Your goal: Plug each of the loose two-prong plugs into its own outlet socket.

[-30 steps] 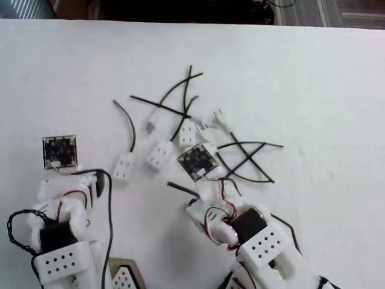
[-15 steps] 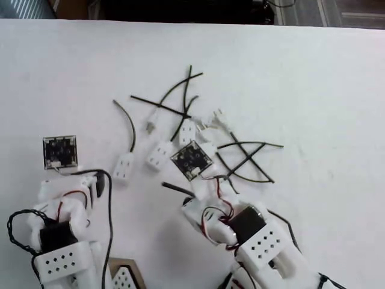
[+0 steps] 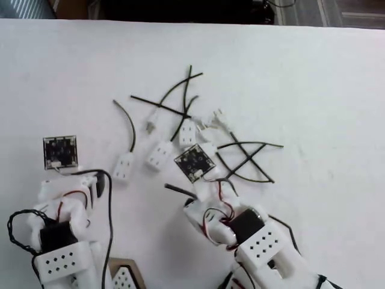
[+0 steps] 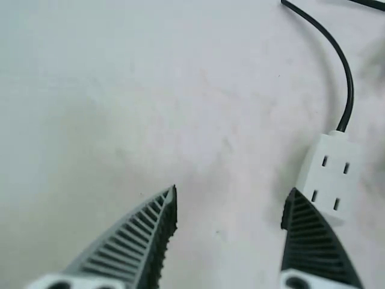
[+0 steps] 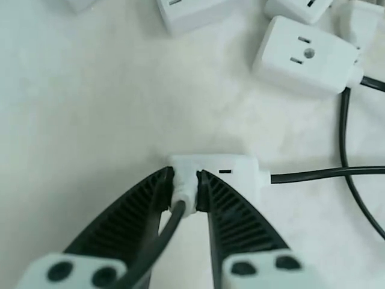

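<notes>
Right end effector: clamped on a white plug, which I hold against its outlet socket near the middle of the desk, prongs lined up for seating, I judge. Left end effector: jaws apart, beside a spare socket.

Left gripper low, jaws wide apart; right gripper low, jaws pinched tight.

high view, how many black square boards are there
2. One board, far left, just ahead of the left arm; another board among the white sockets, ahead of the right arm. None looks hidden.
</notes>
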You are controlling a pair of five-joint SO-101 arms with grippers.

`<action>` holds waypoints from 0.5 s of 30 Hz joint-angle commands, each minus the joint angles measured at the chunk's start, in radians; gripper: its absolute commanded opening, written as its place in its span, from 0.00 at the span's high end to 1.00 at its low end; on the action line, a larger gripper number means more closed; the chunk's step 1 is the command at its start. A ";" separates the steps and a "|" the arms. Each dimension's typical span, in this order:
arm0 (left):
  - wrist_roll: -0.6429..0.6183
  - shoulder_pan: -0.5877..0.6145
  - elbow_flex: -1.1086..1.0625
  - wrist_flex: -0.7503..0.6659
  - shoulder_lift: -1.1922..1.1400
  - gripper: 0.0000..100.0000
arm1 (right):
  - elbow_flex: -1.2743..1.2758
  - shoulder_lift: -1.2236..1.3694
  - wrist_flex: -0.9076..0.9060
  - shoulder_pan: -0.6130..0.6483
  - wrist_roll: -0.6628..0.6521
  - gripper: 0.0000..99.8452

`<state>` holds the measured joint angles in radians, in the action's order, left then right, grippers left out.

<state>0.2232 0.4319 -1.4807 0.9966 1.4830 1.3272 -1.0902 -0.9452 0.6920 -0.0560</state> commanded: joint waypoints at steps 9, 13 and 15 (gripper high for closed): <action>0.005 0.008 0.006 -0.018 0.012 0.71 | 0.043 0.005 0.036 -0.005 -0.003 0.98; 0.005 0.008 0.006 -0.018 0.012 0.71 | 0.077 0.005 0.062 -0.007 -0.046 0.98; 0.005 0.008 0.006 -0.018 0.012 0.71 | 0.103 0.005 0.087 -0.010 -0.064 0.98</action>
<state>0.2232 0.4319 -1.4807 0.9966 1.4830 1.4147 -1.0902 -0.8853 0.6920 -0.0944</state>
